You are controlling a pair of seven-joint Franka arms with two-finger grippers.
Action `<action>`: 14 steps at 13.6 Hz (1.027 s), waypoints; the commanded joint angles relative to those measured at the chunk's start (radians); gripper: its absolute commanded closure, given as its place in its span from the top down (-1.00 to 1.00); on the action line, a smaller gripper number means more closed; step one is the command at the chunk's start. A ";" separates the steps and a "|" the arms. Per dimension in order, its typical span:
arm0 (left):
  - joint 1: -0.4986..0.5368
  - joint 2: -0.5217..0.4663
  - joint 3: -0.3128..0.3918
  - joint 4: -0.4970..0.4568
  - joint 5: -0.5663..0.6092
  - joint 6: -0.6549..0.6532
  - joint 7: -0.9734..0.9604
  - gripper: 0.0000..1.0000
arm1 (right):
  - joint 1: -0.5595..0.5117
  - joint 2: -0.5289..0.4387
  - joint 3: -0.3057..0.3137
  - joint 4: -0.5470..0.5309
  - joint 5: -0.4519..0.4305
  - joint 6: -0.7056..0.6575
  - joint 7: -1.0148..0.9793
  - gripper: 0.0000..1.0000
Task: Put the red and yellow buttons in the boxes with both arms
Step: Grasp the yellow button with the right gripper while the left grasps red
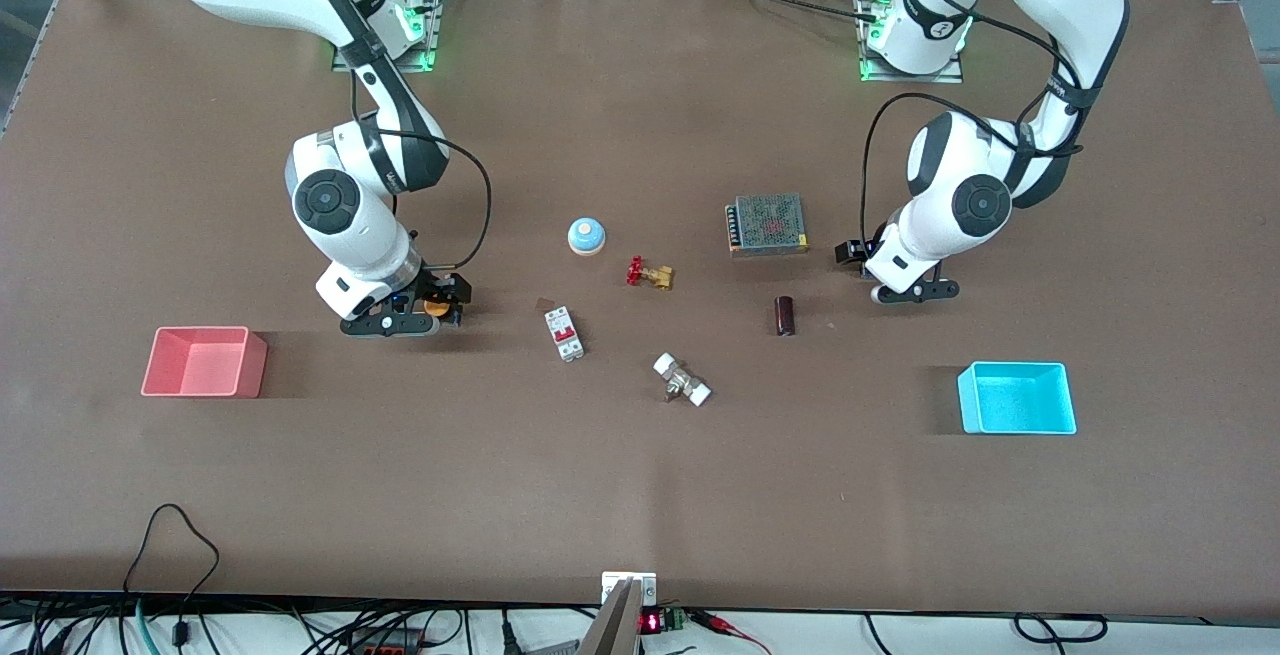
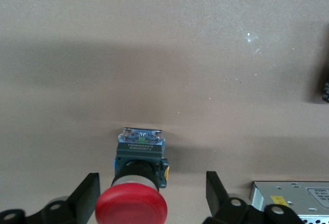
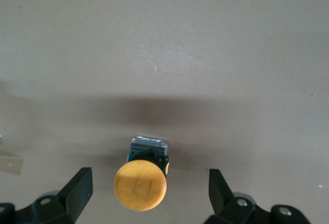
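Observation:
The red button (image 2: 131,206) stands on the table between the open fingers of my left gripper (image 2: 152,193), apart from both pads. In the front view my left gripper (image 1: 900,287) hides it, low over the table beside the power supply. The yellow button (image 3: 140,185) stands between the open fingers of my right gripper (image 3: 149,188), also untouched. In the front view it (image 1: 436,307) peeks out beside my right gripper (image 1: 422,315). The pink-red box (image 1: 205,362) sits toward the right arm's end. The cyan box (image 1: 1018,398) sits toward the left arm's end. Both are empty.
A metal power supply (image 1: 767,224) lies beside my left gripper and shows in the left wrist view (image 2: 293,196). Mid-table lie a blue bell (image 1: 587,236), a brass valve (image 1: 649,274), a circuit breaker (image 1: 564,333), a white-capped fitting (image 1: 681,380) and a dark cylinder (image 1: 785,316).

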 commanded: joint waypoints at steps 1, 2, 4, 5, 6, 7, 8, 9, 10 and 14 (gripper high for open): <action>0.006 0.005 0.002 0.001 -0.029 0.010 0.026 0.79 | 0.003 0.003 0.002 -0.009 -0.014 0.028 0.002 0.98; 0.006 0.005 0.002 0.001 -0.029 0.010 0.026 0.71 | 0.003 0.009 0.002 -0.009 -0.014 0.030 0.002 0.90; 0.007 0.005 0.002 0.002 -0.029 0.010 0.026 0.38 | 0.003 0.009 0.002 -0.008 -0.014 0.030 -0.001 0.62; 0.007 0.005 0.002 0.002 -0.029 0.010 0.026 0.19 | 0.003 0.009 0.002 -0.008 -0.014 0.030 -0.001 0.43; 0.007 0.005 0.002 0.002 -0.029 0.010 0.025 -0.03 | 0.001 0.009 0.002 -0.008 -0.014 0.030 -0.002 0.26; 0.007 0.003 0.002 0.002 -0.029 0.010 0.019 -0.21 | 0.001 0.009 0.002 -0.008 -0.014 0.030 -0.002 0.17; 0.009 0.003 0.003 0.002 -0.029 0.010 0.017 -0.32 | 0.001 0.009 0.002 -0.008 -0.014 0.030 -0.002 0.14; 0.016 0.003 0.003 0.002 -0.029 0.009 0.017 -0.42 | 0.001 0.011 0.002 -0.008 -0.014 0.030 -0.002 0.05; 0.017 -0.001 0.003 0.002 -0.029 0.009 0.017 -0.50 | 0.001 0.011 0.002 -0.008 -0.014 0.030 -0.002 -0.02; 0.075 -0.099 0.016 0.022 -0.017 -0.003 0.028 -0.68 | 0.000 0.012 0.002 -0.006 -0.014 0.030 -0.002 -0.30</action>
